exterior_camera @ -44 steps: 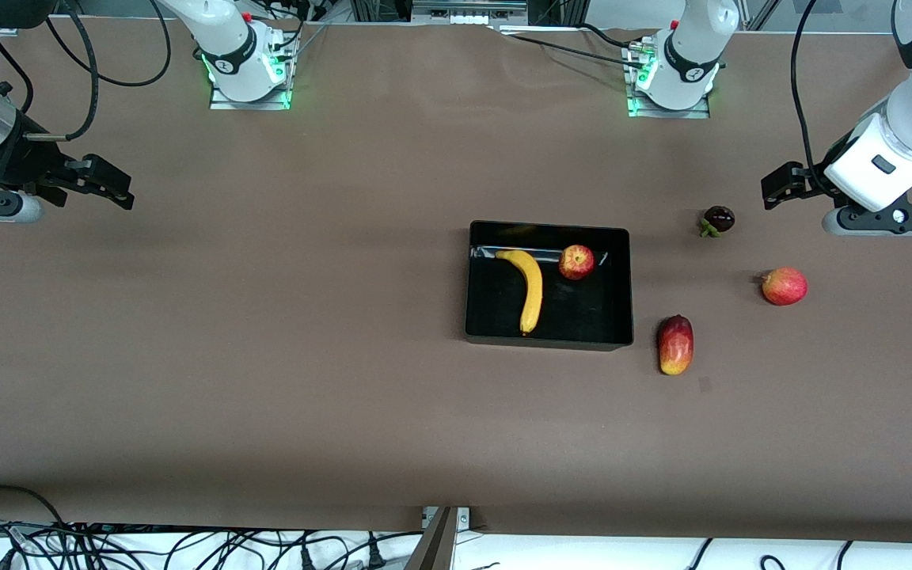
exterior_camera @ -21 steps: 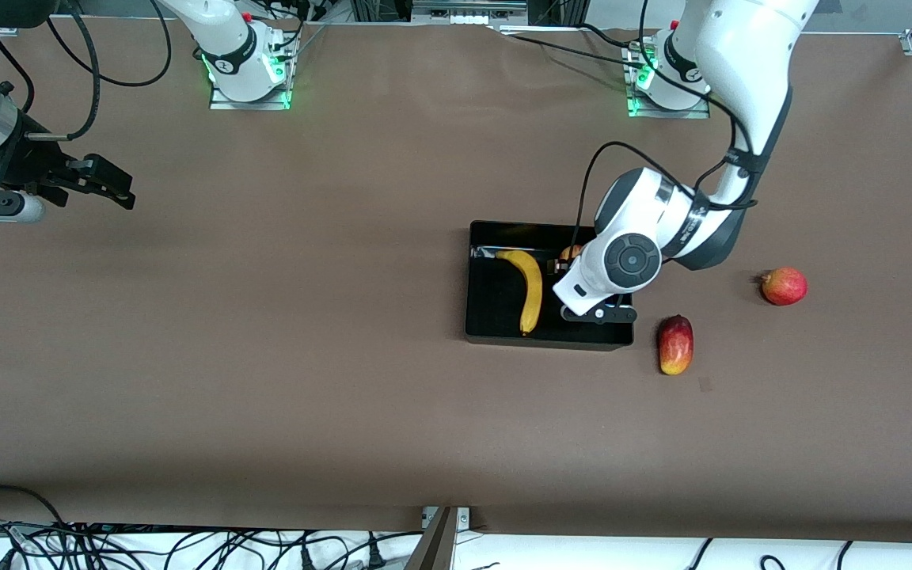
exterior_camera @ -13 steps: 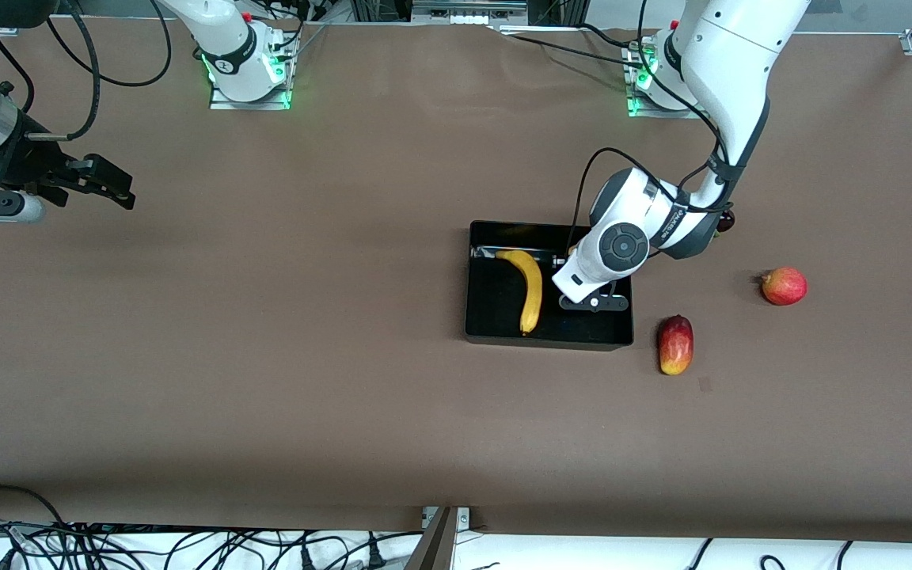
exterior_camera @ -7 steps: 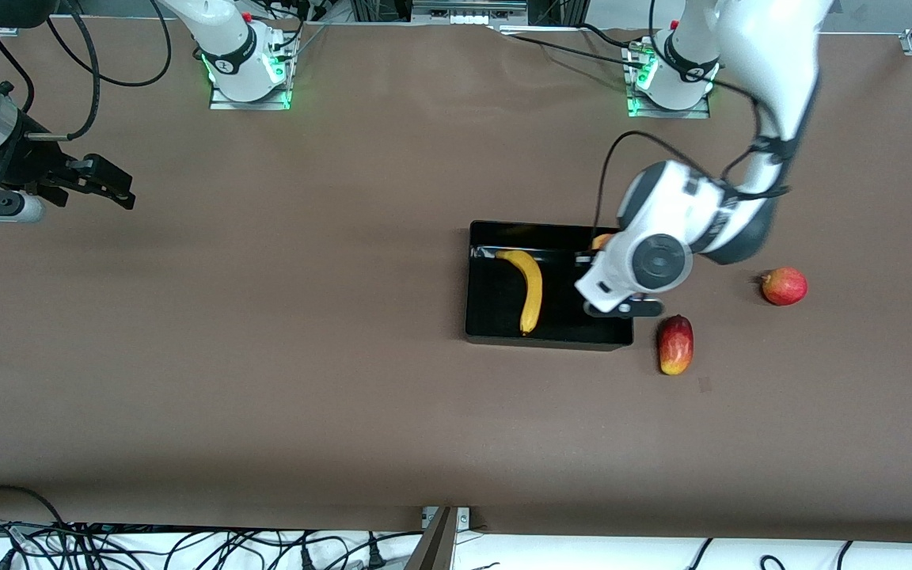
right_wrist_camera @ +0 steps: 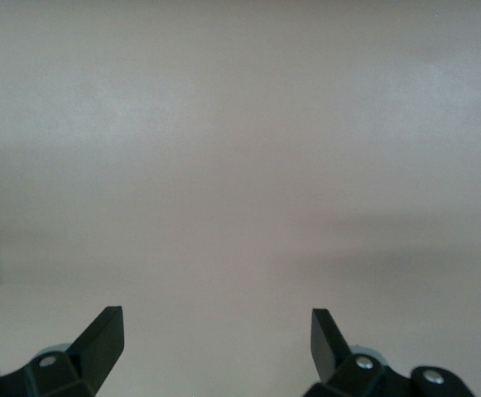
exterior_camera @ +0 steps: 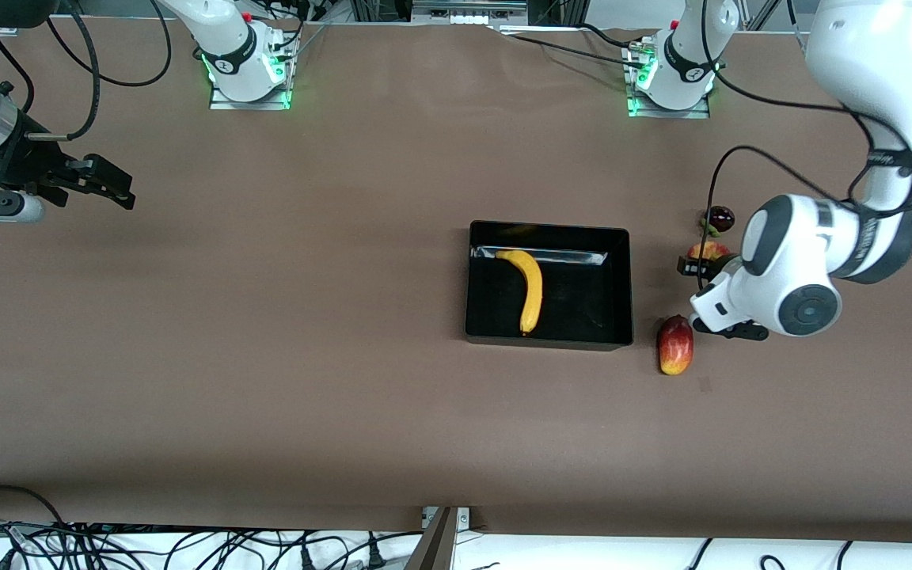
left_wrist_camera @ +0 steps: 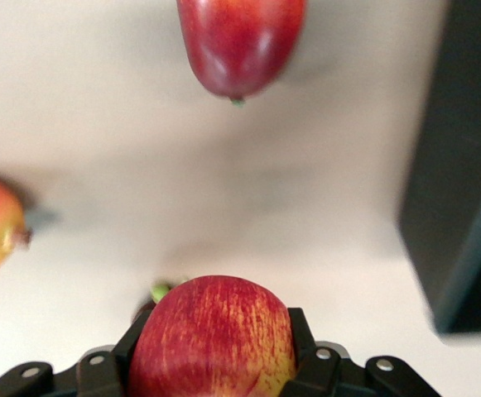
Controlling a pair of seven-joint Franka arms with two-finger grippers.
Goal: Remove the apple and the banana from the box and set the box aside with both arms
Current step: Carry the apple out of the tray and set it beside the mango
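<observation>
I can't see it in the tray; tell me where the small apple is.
The small apple is held in the left gripper, over the table beside the tray, near the mango.

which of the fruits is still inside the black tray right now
Only the banana lies in the black tray. The small red apple is held in the left end effector over the table; the mango lies outside.

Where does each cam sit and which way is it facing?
Front view: high across the table, facing both arm bases; shows black tray with banana, mango, left pincer, right pincer.
Left wrist view: on the left wrist, looking down past its black fingers at the held apple.
Right wrist view: on the waiting right wrist, facing bare table, open fingertips showing.
Front and left wrist views share apple, mango, tray.
</observation>
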